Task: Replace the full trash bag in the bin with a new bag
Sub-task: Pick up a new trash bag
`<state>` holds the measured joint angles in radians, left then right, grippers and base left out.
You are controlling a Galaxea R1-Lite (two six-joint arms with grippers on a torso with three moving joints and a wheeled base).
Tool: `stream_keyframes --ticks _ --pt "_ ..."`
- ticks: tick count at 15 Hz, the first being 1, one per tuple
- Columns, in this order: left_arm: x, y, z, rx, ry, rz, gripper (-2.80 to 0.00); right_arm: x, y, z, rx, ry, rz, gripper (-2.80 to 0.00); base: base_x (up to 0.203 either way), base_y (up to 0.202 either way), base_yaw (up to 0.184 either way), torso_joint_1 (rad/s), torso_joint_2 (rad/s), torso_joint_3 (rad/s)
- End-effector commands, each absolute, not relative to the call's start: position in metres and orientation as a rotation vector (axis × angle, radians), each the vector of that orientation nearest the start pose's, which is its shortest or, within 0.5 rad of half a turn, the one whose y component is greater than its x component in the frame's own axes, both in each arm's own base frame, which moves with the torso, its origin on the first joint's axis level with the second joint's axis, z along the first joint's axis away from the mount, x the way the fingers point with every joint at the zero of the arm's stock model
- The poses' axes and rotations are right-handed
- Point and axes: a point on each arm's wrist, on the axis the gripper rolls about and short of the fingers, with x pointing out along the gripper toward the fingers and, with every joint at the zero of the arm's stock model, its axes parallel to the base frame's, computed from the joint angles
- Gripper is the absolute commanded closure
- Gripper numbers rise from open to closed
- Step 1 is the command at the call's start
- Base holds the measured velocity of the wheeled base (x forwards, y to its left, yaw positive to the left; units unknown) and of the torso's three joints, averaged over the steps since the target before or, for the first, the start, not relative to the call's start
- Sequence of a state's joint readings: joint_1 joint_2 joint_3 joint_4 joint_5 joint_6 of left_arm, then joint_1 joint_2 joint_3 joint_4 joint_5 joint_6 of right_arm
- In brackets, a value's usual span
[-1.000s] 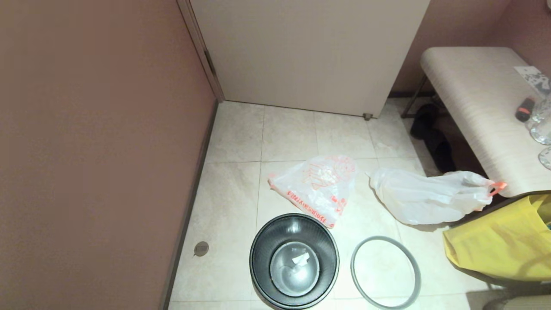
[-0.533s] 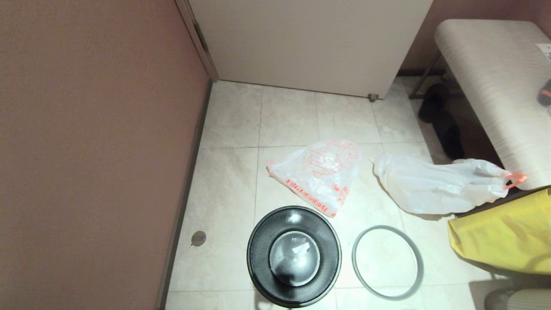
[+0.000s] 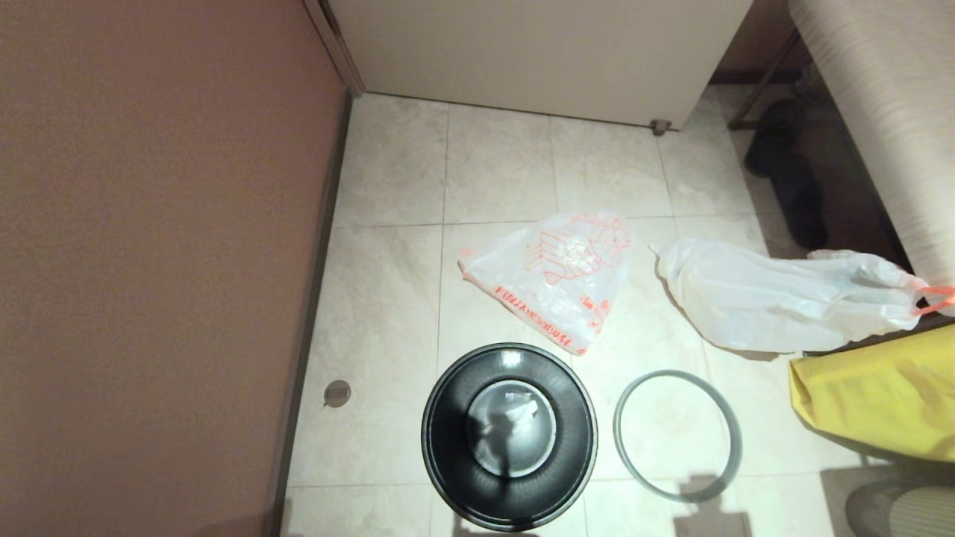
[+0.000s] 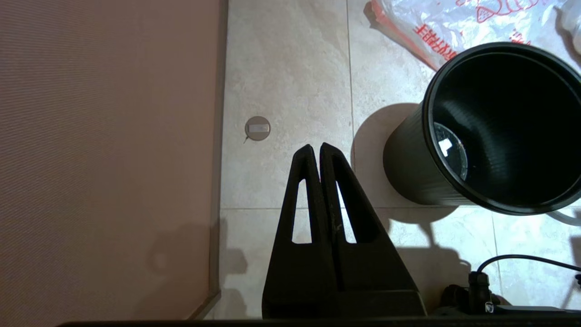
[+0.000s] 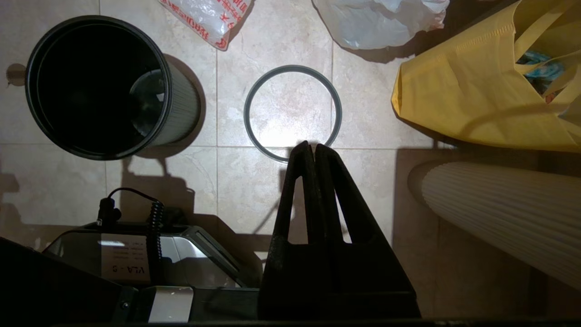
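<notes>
Left gripper [image 4: 320, 147]: pressed together, empty, above floor beside bin [image 4: 499, 127].
Right gripper [image 5: 312, 146]: closed, empty, over hoop [image 5: 292, 113].
Head view: new bag [image 3: 556, 280] flat behind the bin; full bag [image 3: 776, 298] right.
Handling: new bag likely light, limp, slippery; pinch an orange edge.

The yellow bag [image 3: 880, 399] and the full bag's orange tab [image 3: 941, 297] run off the head view's right edge. The scrap [image 3: 515, 414] lying in the bin [image 3: 448, 418] is too small to identify.
</notes>
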<state>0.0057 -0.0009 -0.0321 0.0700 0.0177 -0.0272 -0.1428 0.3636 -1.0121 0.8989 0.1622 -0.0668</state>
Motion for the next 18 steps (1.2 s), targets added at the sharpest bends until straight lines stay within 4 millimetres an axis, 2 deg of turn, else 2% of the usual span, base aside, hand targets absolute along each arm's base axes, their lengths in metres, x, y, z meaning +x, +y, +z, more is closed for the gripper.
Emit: stream_keyframes --ticks 1,11,18 --pt "-0.0254 0.0003 0.0771 -0.027 0.038 0.025 0.00 -0.0863 0.0160 0.2462 -0.030 0.254 0.027 0.00 0.000 0.000 0.000 0.002 0.00 -0.203" --pt "-0.0254 0.0003 0.0770 -0.029 0.039 0.025 0.00 -0.0872 0.0161 0.2455 -0.036 0.251 0.026 0.00 0.000 0.000 0.000 0.003 0.00 -0.198" --pt "-0.0254 0.0002 0.0771 -0.029 0.038 0.024 0.00 -0.0798 0.0156 0.2465 -0.028 0.272 0.055 0.00 0.000 0.000 0.000 0.005 0.00 -0.194"
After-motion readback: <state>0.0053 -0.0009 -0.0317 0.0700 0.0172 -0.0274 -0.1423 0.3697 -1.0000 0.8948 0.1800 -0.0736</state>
